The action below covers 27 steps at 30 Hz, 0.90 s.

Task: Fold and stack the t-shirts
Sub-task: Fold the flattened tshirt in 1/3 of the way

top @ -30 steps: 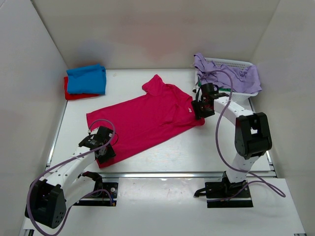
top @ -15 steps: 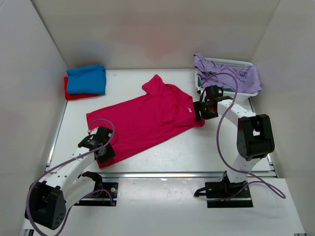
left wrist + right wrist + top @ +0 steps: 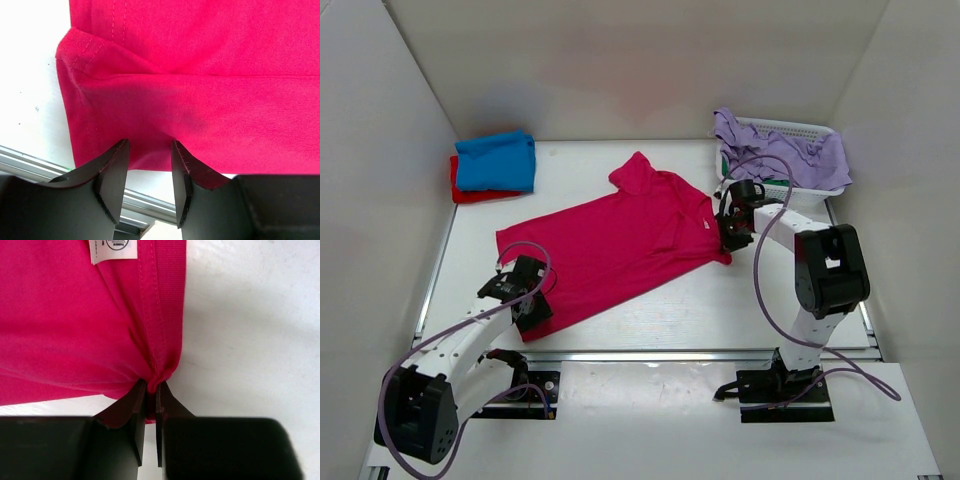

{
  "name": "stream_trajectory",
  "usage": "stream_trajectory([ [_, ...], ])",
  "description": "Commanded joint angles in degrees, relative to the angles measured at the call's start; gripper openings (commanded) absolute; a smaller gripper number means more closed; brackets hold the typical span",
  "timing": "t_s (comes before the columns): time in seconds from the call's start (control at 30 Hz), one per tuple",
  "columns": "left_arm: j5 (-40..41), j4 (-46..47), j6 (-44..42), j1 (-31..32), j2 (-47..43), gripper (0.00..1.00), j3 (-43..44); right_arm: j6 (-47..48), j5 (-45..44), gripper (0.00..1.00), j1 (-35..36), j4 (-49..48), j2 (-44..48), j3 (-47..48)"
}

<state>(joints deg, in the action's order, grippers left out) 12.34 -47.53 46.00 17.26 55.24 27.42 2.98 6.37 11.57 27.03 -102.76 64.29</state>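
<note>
- Left gripper [image 3: 149,146]: jaws are held apart, astride the near hem of the crimson-pink soft cloth t-shirt [image 3: 620,240] spread on the white table [image 3: 750,300].
- Right gripper [image 3: 150,386]: jaws are closed on a thin pinch at its collar edge.
- Risk: the pinch may be lost on lifting; the ungripped hem would be dragged and the fold skewed.
- Far left: a folded blue cloth t-shirt [image 3: 497,160] is stacked on a red one.
</note>
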Motion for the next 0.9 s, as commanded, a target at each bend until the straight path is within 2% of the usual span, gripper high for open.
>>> stream_trajectory([
  [0.0, -0.47, 0.95, -0.47, -0.38, -0.31, 0.5, -0.08, -0.08, -1.62, 0.0, -0.24, 4.26, 2.73, -1.18],
  [0.1, -0.73, 0.25, -0.91, -0.64, -0.57, 0.54, 0.53, -0.52, -2.58, 0.01, 0.64, 6.01, 5.37, -3.11],
  [0.27, -1.35, 0.77, -2.57, -1.0, 4.07, 0.67, 1.49, -2.1, -3.73, 0.0, 2.58, 7.51, 9.5, -5.85],
  [0.37, -1.0, 1.12, -3.45, -1.0, 6.71, 0.56, 2.63, -4.46, -2.94, 0.0, 2.92, 9.62, 11.35, -7.07],
  [0.57, 2.69, 2.96, -6.96, -3.97, 11.98, 0.54, 6.94, -8.26, -2.5, 0.0, 3.28, 14.1, 14.34, -8.3],
  [0.87, 0.24, 3.32, -8.21, -5.47, 11.91, 0.52, 6.95, -14.05, -1.45, 0.0, 4.16, 20.87, 19.08, -11.12],
])
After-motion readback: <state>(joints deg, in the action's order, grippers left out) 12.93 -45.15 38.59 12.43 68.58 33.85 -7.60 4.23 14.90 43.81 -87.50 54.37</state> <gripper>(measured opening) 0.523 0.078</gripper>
